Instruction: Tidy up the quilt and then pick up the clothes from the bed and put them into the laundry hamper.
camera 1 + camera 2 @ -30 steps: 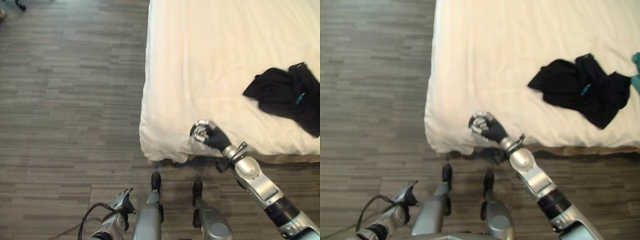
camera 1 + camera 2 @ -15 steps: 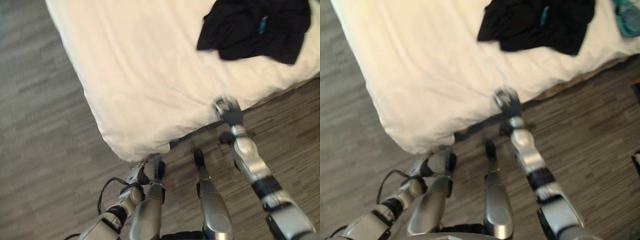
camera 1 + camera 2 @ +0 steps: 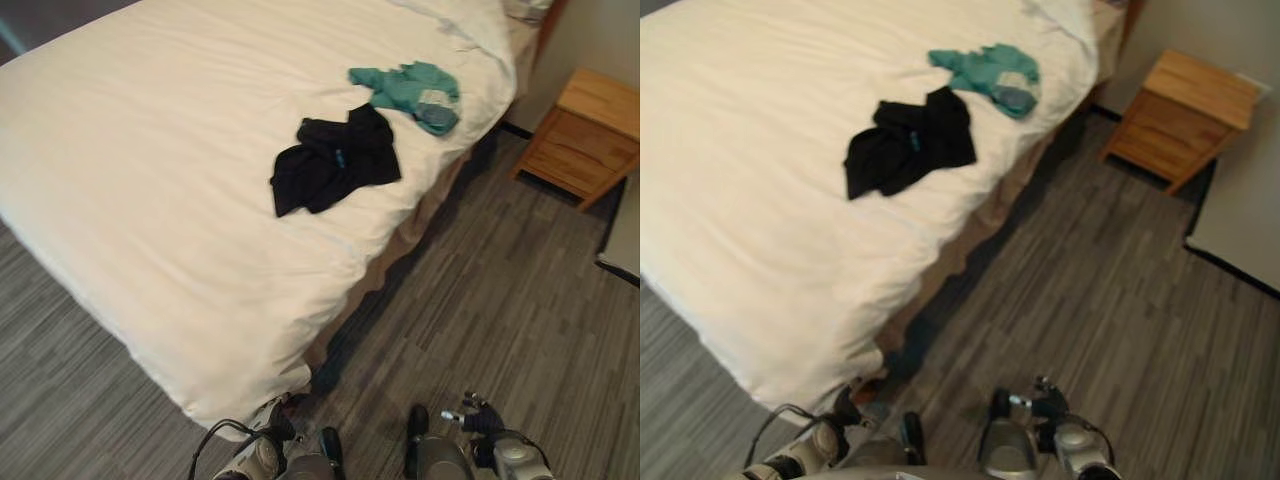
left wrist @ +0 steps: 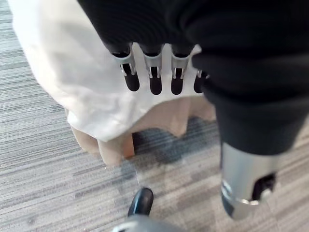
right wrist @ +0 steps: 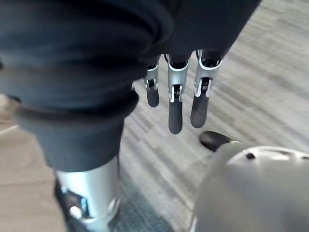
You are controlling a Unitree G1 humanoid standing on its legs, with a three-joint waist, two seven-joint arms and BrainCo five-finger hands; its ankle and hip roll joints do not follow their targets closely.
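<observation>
Two garments point(image 3: 335, 160) (black, teal) — one bed point(image 3: 150, 200) — one nightstand point(image 3: 580, 135).

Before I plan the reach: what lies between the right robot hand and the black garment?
Bare floor, then white quilt, in the left eye view.

The bed point(image 3: 150, 210) carries a smooth white quilt point(image 3: 180, 130) — on it, black clothes point(image 3: 333, 162) beside teal clothes point(image 3: 408, 90).

Grey wood-plank floor point(image 3: 480, 300); wooden nightstand point(image 3: 580, 135) against pale wall point(image 3: 590, 35).
</observation>
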